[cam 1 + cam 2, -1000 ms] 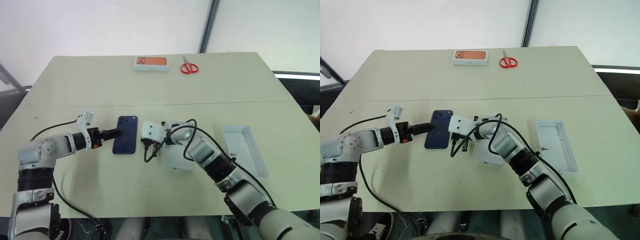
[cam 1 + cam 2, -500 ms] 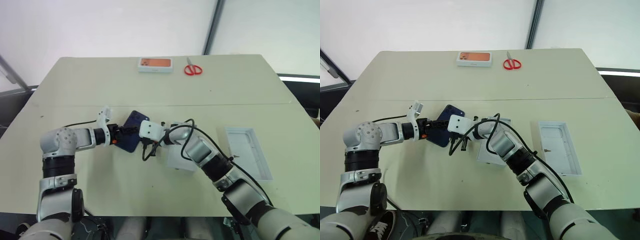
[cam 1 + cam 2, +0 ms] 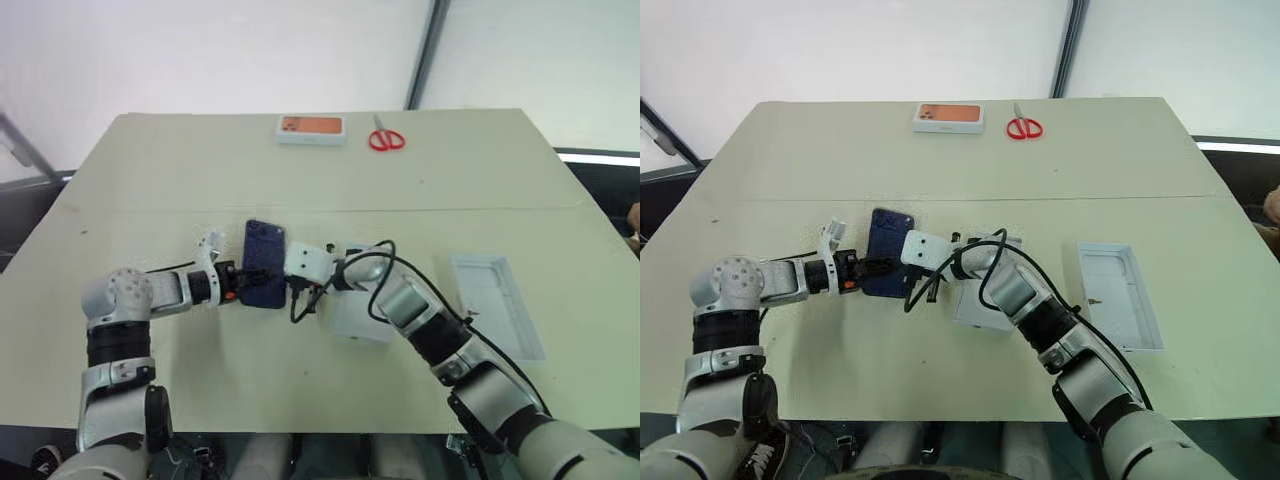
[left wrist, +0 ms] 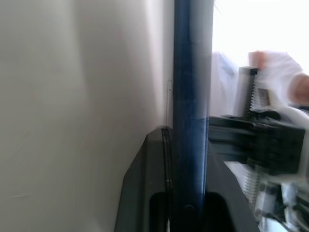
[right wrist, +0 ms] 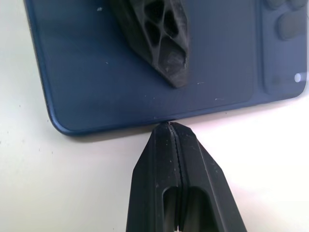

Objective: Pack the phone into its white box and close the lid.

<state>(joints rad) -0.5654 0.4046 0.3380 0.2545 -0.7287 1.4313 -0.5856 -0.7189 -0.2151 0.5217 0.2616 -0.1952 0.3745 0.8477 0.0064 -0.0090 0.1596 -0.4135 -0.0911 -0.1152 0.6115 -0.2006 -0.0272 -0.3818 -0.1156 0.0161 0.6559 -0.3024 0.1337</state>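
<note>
The dark blue phone [image 3: 266, 270] sits left of the table's middle, its back up and its camera cluster at the far end. My left gripper [image 3: 250, 277] comes in from the left and is shut on the phone's long edge; the left wrist view shows the phone [image 4: 192, 72] edge-on between the two fingers. My right gripper [image 5: 168, 124] is shut and empty, its tips against the phone's other long edge. The white box [image 3: 362, 322] lies partly under my right forearm. The lid [image 3: 497, 303] rests inside-up at the right.
A small white box with an orange top [image 3: 310, 128] and red scissors [image 3: 384, 137] lie near the table's far edge. A seam [image 3: 450, 209] runs across the tabletop beyond the phone. Bare table lies in front of both arms.
My left gripper has shut on the phone and shifted right. The phone, skewed half a second ago, now stands straight. My right gripper stayed shut at the phone's edge.
</note>
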